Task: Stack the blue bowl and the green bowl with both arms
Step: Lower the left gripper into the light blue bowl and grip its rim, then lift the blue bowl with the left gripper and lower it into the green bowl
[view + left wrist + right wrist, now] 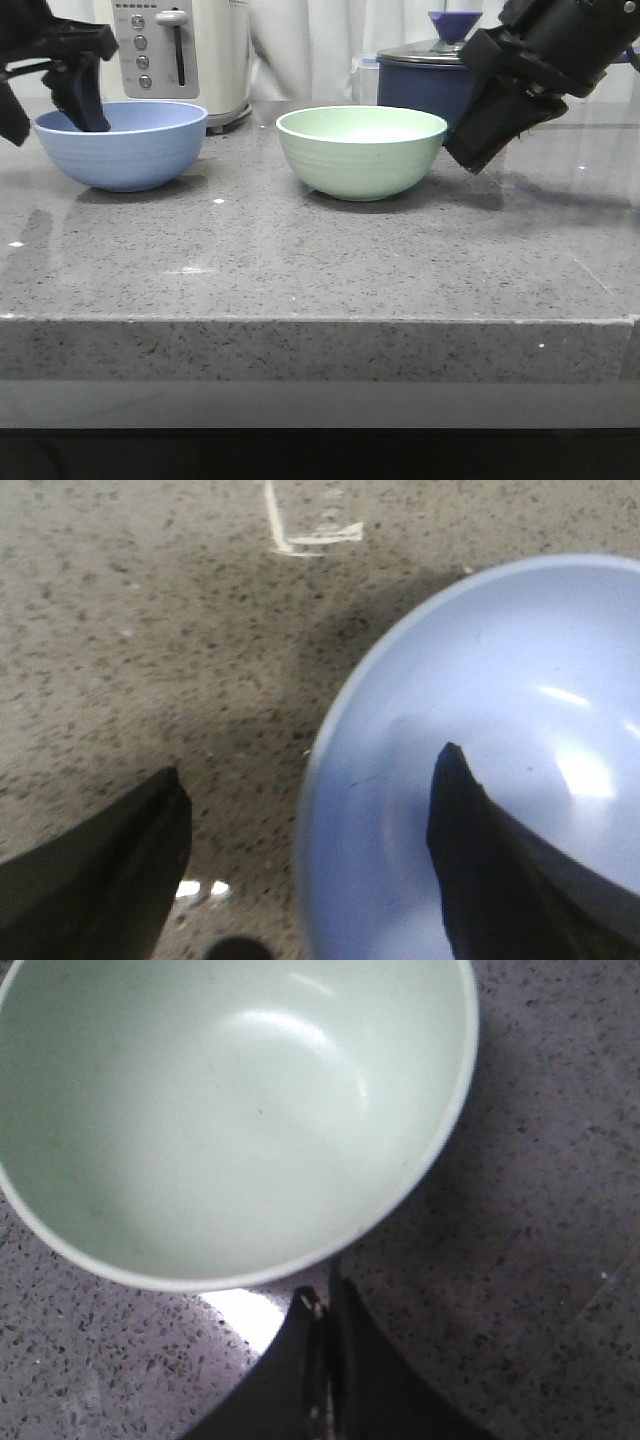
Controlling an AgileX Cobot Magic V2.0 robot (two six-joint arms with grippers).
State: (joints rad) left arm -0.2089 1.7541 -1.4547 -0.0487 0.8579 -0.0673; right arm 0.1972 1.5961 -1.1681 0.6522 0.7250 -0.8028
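The grey table (320, 270) carries the green bowl (361, 150) at the middle and the blue bowl (122, 143) at the left. The left gripper (310, 810) is spread wide across the blue bowl's rim, one finger inside. The right gripper (322, 1310), pressed closed and empty, hovers just beside the green bowl. Both arms are cut off.

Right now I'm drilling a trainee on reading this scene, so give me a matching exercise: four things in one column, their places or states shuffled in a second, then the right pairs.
Things:
1. blue bowl
2. green bowl
3. left gripper
4. right gripper

States:
A. fingers shut, just outside a rim
B. empty, mid-counter, nothing touching it
C. open, straddling a rim
D. one finger inside it

Pairs: 1-D, 2-B, 3-C, 4-A
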